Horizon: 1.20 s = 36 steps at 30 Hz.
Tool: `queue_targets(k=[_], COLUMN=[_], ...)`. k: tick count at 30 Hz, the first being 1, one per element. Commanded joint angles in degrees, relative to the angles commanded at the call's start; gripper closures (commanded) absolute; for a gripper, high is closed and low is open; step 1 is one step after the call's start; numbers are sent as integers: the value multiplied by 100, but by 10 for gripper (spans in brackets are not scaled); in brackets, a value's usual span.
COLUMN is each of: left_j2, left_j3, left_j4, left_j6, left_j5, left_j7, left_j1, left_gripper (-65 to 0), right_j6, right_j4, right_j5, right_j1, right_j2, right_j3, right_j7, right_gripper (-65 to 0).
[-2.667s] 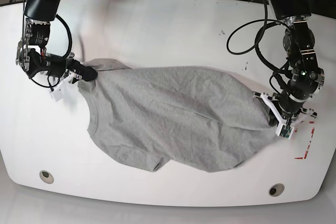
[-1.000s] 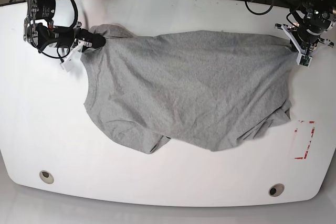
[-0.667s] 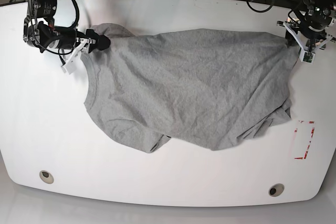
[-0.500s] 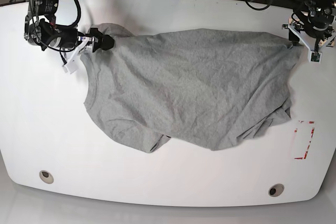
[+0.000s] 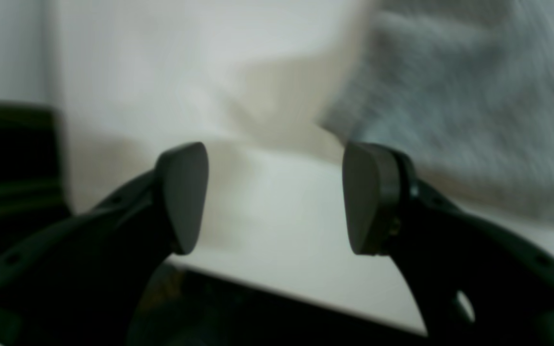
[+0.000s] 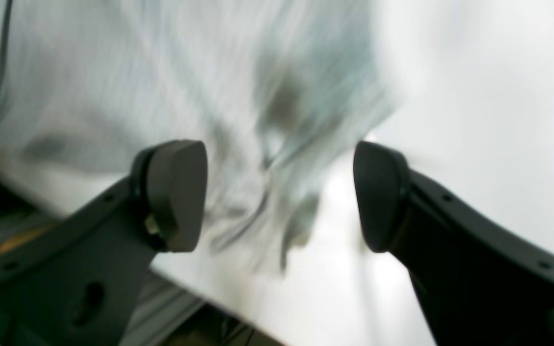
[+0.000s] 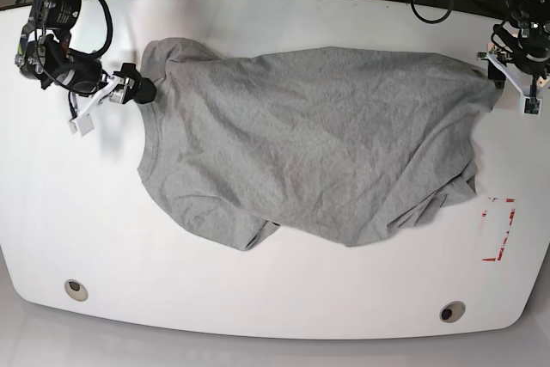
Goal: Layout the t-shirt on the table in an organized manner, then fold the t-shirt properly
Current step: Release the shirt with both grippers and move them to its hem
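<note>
Cotton (image 7: pixel 309 135) — grey, creased — on glossy white tabletop (image 7: pixel 215 298).

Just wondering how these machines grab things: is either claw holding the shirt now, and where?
Nothing is held: both the left claw and right claw are open.

You have the t-shirt (image 7: pixel 309 135) lying across the middle of the table (image 7: pixel 258 298), its near edge well short of the table's near edge. Your right gripper (image 7: pixel 148 82) is at its left end in the base view, your left gripper (image 7: pixel 509 75) at its far right corner. Before the shirt sit two grommets, the left one (image 7: pixel 76 290) near the table's left corner, the right one (image 7: pixel 452 311) near the right corner. The dashed mark (image 7: pixel 498 229) lies just behind the right one, to the right of the shirt.
</note>
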Motion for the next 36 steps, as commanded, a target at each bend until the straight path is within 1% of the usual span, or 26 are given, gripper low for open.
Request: queue_targets(k=[8,11,15,16,17,18,21,24,27,31,34,35,36], left_j2=[-255,-255,-246,-237,-211,-167,18,141,220,229,237,255,281], left_j3=[-264,-457,-545,-536,-527,-501,-246,35,299,413,431,431,431], left_j4=[26,26,26,26,18,9,-18,-79,-290,-730,-1046,-1178,-1257], left_j6=[0,0,26,26,26,26,35,35,44,79,431,624,730], left_j5=[9,9,26,26,26,18,35,44,44,44,44,44,44], left_j7=[9,9,0,0,0,0,0,0,0,0,0,0,0], left_j1=[-457,-747,-1143,-1284,-1433,-1538,-1978,-2207,-2426,-2822,-3033,-3138,-3191], left_gripper=[-416,-416,-414,-413,-413,-413,-413,-411,-411,-411,-413,-413,-414], right_j6=[0,0,18,70,167,211,413,580,624,633,633,633,633], right_j4=[-53,-343,-809,-985,-1160,-1240,-1582,-1890,-2207,-2646,-2971,-3130,-3218], right_j5=[-97,-97,-97,-132,-273,-378,-897,-1380,-1556,-1890,-2251,-2391,-2470], right_j1=[905,1248,1662,1811,1978,2075,2593,2936,3191,3657,3956,4035,4079], right_j2=[62,167,185,185,185,193,193,176,44,-114,-220,-246,-264], right_j3=[18,9,0,-18,-105,-202,-712,-1143,-1415,-1653,-1899,-2013,-2084], right_j7=[9,9,79,176,299,369,686,1037,1380,1468,1705,1908,2013], right_gripper=[-461,-462,-464,-464,-464,-464,-464,-462,-462,-462,-462,-462,-462])
